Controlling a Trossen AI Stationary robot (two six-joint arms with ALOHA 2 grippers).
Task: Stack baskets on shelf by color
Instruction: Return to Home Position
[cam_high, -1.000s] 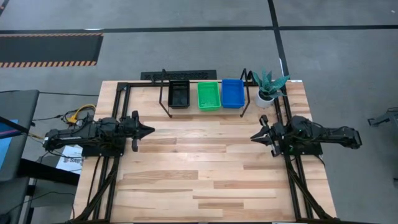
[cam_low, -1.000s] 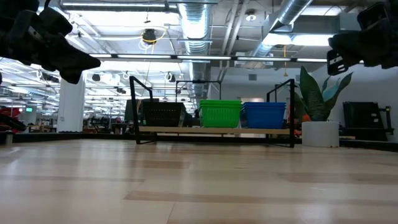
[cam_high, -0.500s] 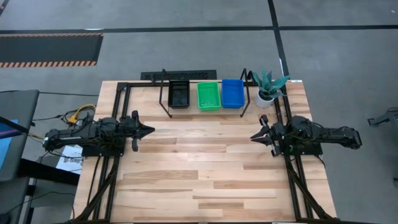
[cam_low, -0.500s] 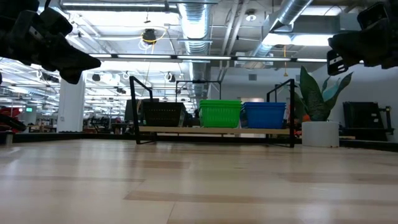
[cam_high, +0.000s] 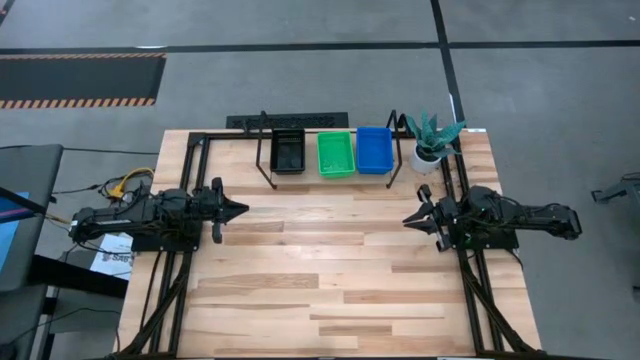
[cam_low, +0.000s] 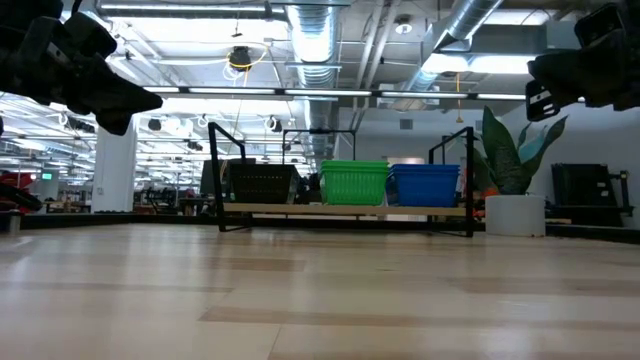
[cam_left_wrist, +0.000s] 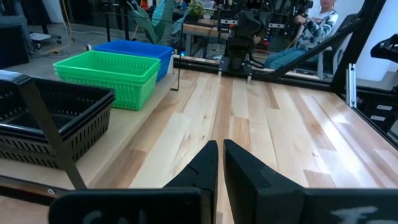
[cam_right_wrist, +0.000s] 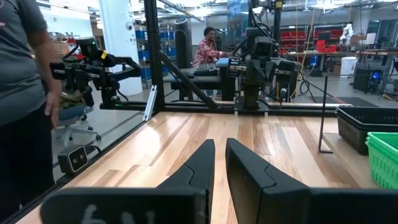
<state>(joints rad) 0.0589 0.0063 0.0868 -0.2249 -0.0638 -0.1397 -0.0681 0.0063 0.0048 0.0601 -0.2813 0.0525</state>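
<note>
Three stacks of baskets stand side by side on the shelf (cam_high: 325, 178) at the table's far side: black (cam_high: 288, 152), green (cam_high: 336, 154) and blue (cam_high: 374, 149). They also show in the low view: black (cam_low: 262, 183), green (cam_low: 353, 182), blue (cam_low: 425, 184). My left gripper (cam_high: 240, 209) is shut and empty above the table's left side. My right gripper (cam_high: 408, 219) is slightly open and empty above the right side. In the left wrist view (cam_left_wrist: 220, 163) the fingertips nearly meet; likewise in the right wrist view (cam_right_wrist: 219, 163).
A white pot with a green plant (cam_high: 431, 143) stands right of the shelf at the far right corner. Black frame rails (cam_high: 470, 270) run along the table's left and right edges. A person (cam_right_wrist: 25, 93) stands beyond the table; others sit farther off.
</note>
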